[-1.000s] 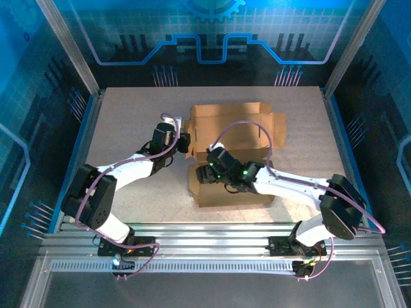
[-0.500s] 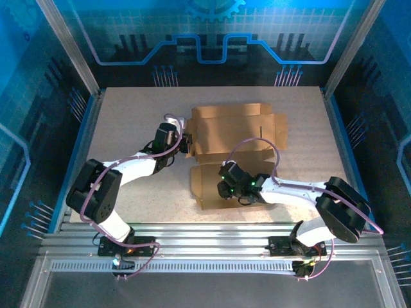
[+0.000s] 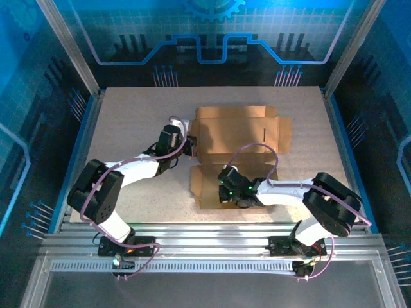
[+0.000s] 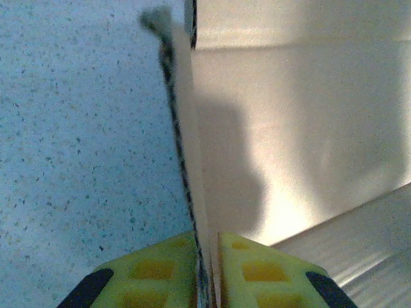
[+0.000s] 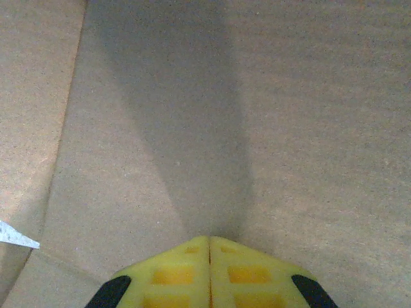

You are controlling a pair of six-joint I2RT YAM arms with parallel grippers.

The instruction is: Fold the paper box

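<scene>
Just one paper box (image 3: 237, 131) to count, plain brown creased cardboard, spread open with flaps on the speckled grey table (image 3: 128, 115), right of centre. Two arms at it: left gripper (image 4: 207, 256) pinched tight on the box's upright left edge, yellow pads (image 4: 250, 269) either side of the cardboard. Right gripper (image 5: 209, 247) fully closed on nothing, pads together, tips at the surface of the near panel.
</scene>
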